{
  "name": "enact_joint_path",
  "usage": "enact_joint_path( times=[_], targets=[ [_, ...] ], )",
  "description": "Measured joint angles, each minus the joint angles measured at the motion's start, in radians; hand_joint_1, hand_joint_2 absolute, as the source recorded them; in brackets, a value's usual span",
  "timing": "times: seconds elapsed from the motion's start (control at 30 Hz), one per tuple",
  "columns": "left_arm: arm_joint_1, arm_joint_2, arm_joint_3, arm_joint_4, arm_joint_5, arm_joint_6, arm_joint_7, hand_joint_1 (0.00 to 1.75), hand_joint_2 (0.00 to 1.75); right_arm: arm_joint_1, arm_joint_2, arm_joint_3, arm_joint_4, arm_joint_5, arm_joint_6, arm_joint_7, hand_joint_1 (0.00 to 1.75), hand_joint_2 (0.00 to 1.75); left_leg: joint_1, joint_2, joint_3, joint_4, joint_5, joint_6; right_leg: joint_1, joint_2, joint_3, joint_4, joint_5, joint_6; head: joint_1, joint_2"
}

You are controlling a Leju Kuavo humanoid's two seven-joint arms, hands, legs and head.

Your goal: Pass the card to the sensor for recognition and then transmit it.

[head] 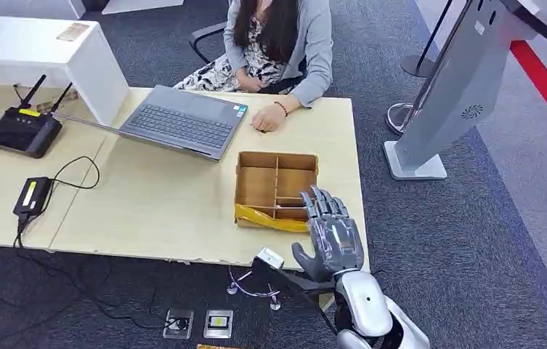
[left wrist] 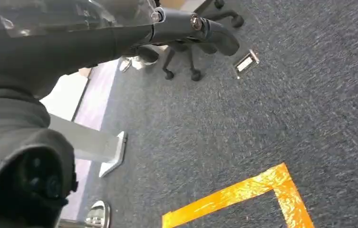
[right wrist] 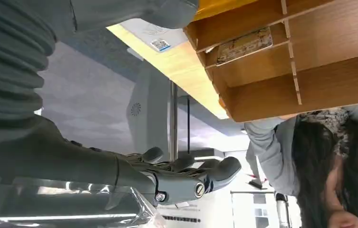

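Fingers (head: 326,203) of the right hand (head: 334,236) spread apart and empty, reaching over the near right corner of the wooden divider box (head: 276,187).

Thumb out to the side, palm down, above the box's yellow front edge (head: 270,218). Card (right wrist: 243,44) lying flat in a narrow compartment of the box, close to the fingertips, untouched. Left hand (left wrist: 186,31) hanging over grey carpet (left wrist: 243,128) near orange floor tape (left wrist: 243,192); fingers extended, holding nothing. Person (head: 277,43) seated across the table (head: 154,211), beside a laptop (head: 183,120).
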Motion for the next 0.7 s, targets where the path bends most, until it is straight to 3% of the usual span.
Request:
enact_joint_path(
  times=[0.13, 0.27, 0.47, 0.7],
  targets=[
    [0.023, -0.005, 0.0, 0.0, 0.035, 0.0, -0.056, 0.0, 0.0, 0.0, 0.002, 0.0, -0.005, -0.011, 0.009, 0.008, 0.0, 1.75, 0.0, 0.0, 0.0, 0.0, 0.0, 0.0, 0.0, 0.0, 0.0, 0.0, 0.0, 0.0, 0.0, 0.0],
    [0.032, -0.008, 0.0, 0.0, 0.036, 0.0, -0.049, 0.0, 0.0, 0.0, 0.002, 0.001, -0.006, -0.011, 0.009, 0.008, 0.0, 1.75, 0.0, 0.0, 0.0, 0.0, 0.0, 0.0, 0.0, 0.0, 0.0, 0.0, 0.0, 0.0, 0.0, 0.0],
    [0.05, 0.027, -0.026, 0.006, 0.004, 0.0, 0.152, 0.0, 0.0, -0.017, 0.0, 0.0, 0.001, -0.036, 0.009, -0.013, 0.0, 1.75, 0.001, 0.0, 0.0, 0.0, -0.001, -0.001, 0.001, 0.0, 0.0, 0.0, 0.0, 0.0, 0.0, 0.0],
    [0.064, 0.031, -0.05, 0.008, -0.007, 0.0, 0.201, 0.0, 0.0, -0.041, -0.004, -0.002, 0.037, -0.048, -0.011, -0.048, 0.0, 1.75, 0.0, -0.001, 0.0, 0.0, -0.001, -0.001, 0.0, -0.001, 0.0, 0.0, 0.0, 0.0, 0.0, 0.0]
  ],
)
